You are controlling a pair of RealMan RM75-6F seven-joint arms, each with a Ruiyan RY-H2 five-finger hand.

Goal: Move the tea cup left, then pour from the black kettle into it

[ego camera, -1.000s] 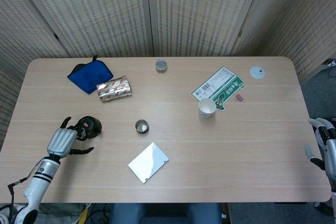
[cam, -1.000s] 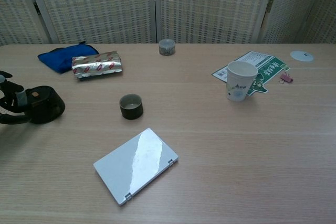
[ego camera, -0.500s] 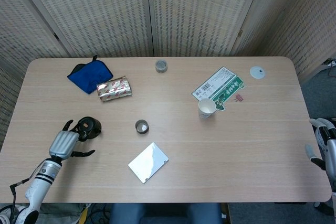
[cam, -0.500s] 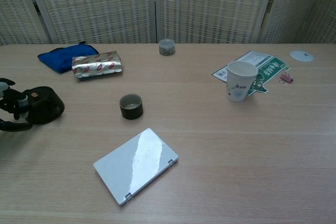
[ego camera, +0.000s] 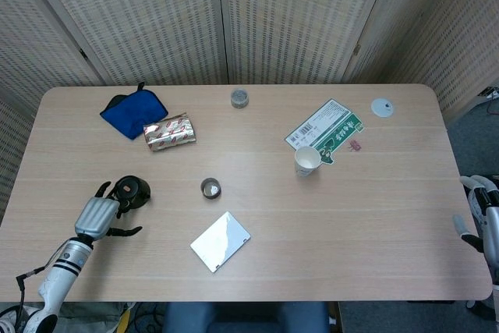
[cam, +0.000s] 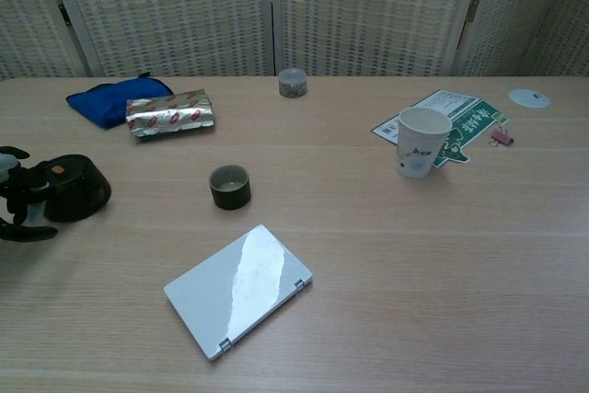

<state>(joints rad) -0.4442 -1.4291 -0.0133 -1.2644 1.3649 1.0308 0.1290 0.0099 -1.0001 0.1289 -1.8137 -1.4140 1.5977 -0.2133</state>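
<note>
The black kettle [ego camera: 131,191] stands upright on the table at the near left, also in the chest view [cam: 72,189]. My left hand [ego camera: 97,216] lies just left of and nearer than it, fingers partly closed, holding it; in the chest view the left hand [cam: 14,202] sits at the frame's left edge, close beside the kettle. The small dark tea cup [ego camera: 210,188] stands alone near the table's middle, right of the kettle [cam: 229,187]. My right hand [ego camera: 477,216] hangs off the table's right edge, empty, and shows only in the head view.
A silver flat case [cam: 237,287] lies in front of the tea cup. A paper cup [cam: 421,142] stands on a green leaflet [cam: 465,119] at the right. A blue cloth [cam: 106,98], a foil packet [cam: 169,112] and a small tin [cam: 292,83] sit at the back.
My left hand has lowered slightly and stays on the kettle, which has shifted a little left with it. The kettle stays standing on the table. The right hand has not moved.
</note>
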